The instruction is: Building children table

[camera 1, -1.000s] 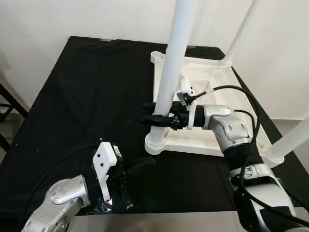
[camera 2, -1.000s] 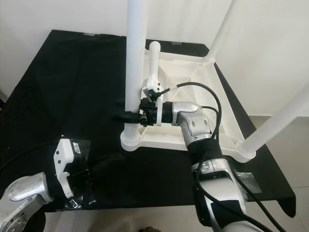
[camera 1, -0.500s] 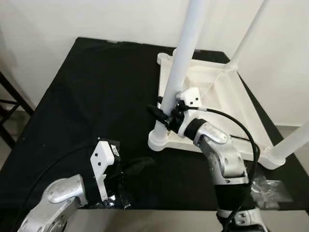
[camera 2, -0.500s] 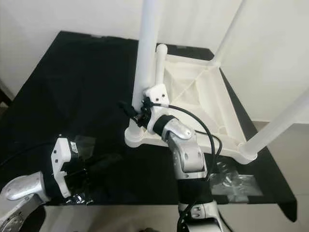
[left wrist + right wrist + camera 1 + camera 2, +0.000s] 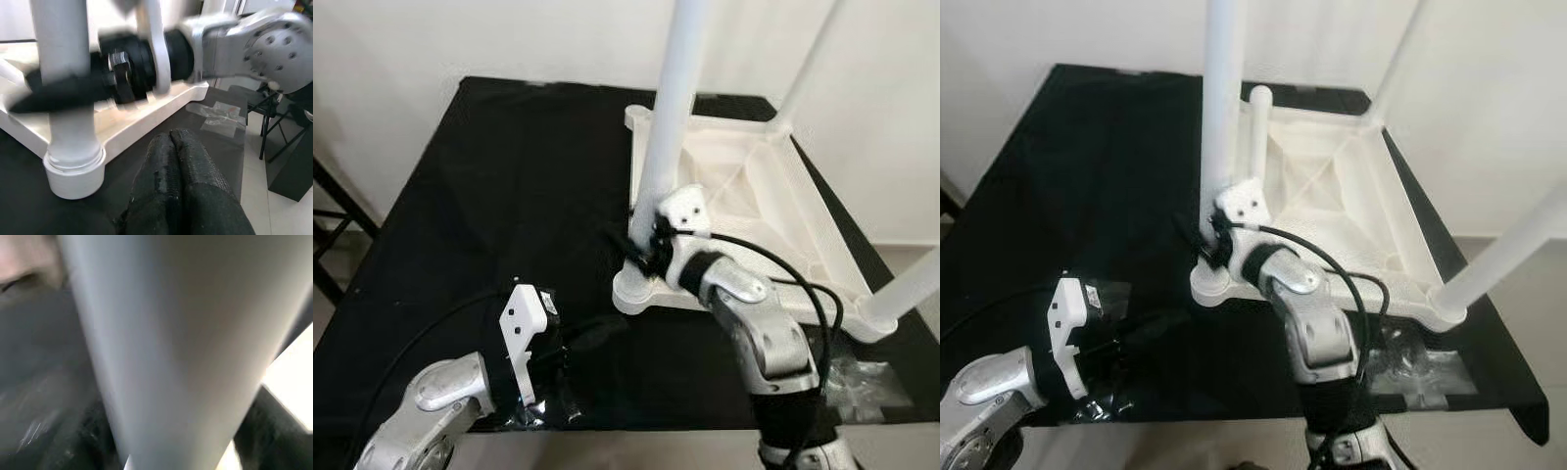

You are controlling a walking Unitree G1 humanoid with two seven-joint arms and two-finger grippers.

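Centre frame, the upturned white plastic table [image 5: 744,206] lies on the black bench [image 5: 509,196]. The right claw [image 5: 641,250] grasps its near leg [image 5: 668,127] low, where stiff, slick plastic twists best; left claw [image 5: 178,161] clenched, idle.

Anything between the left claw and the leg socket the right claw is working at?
Just bare black cloth. In the left wrist view the left claw, fingers together, points to the right of the near leg with cloth alone between; the right claw grips that leg.
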